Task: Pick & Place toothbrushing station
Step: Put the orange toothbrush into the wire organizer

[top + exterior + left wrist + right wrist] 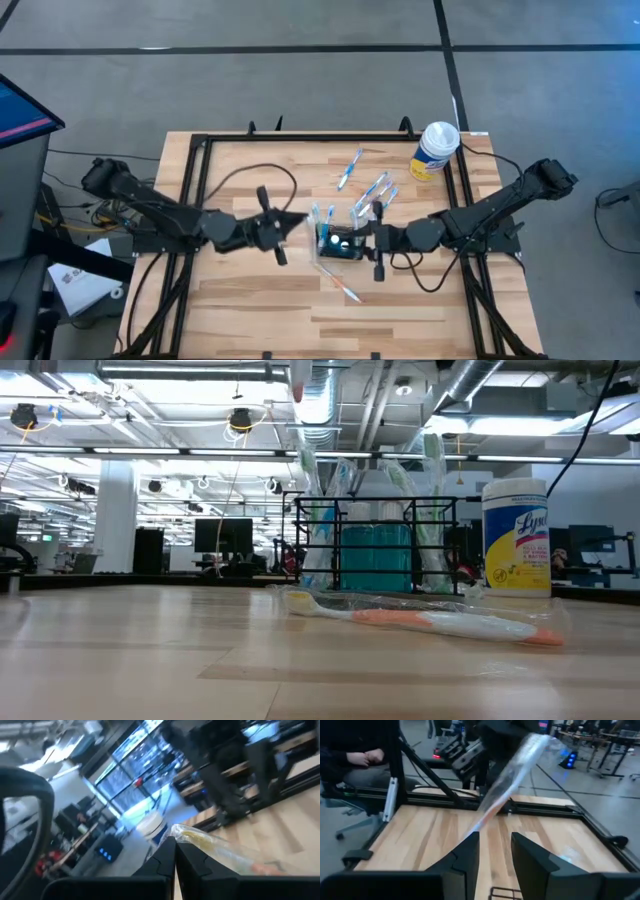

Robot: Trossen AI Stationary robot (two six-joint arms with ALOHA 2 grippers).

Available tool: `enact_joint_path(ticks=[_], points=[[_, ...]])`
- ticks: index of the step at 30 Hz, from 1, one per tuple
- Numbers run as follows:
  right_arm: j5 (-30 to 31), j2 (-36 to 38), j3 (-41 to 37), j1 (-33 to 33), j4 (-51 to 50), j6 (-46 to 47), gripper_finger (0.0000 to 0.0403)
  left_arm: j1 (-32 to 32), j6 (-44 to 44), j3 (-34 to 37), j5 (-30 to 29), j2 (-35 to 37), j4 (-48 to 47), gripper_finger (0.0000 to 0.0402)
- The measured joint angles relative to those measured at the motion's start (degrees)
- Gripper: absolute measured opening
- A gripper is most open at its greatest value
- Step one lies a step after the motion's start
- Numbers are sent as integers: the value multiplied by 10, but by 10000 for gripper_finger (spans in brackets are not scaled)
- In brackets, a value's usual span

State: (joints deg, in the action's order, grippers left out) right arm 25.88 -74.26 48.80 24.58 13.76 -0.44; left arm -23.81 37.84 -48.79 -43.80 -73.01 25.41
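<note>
One small black toothbrushing station (338,243) stands near the middle of the wooden desk (250,300), several wrapped toothbrushes (322,216) upright in it, and the right gripper (368,242) sits just beside it with its jaws parted around one wrapped brush (507,785). Opposite it, the left gripper (298,226) reaches in with jaws clenched on a clear wrapped toothbrush (220,851). Farther out, an orange-and-white toothbrush (430,622) lies flat on the desk, loose brushes (349,168) lie behind the station, and a white-and-yellow canister (435,150) stands toward the far right corner.
</note>
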Motion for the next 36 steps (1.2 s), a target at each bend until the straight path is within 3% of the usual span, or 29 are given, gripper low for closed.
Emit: enact_joint_path(ticks=[6, 17, 27, 36], points=[[-53, 0, 0, 0, 30, 5, 103, -24, 39, 0, 1, -56, 76, 0], [-61, -26, 0, -5, 60, 50, 103, -30, 99, 0, 68, -126, 208, 0], [-97, -75, 0, -23, 131, 60, 103, -33, 99, 0, 76, -134, 217, 0], [-143, -76, 0, -38, 157, 71, 103, -33, 99, 0, 73, -134, 216, 0]])
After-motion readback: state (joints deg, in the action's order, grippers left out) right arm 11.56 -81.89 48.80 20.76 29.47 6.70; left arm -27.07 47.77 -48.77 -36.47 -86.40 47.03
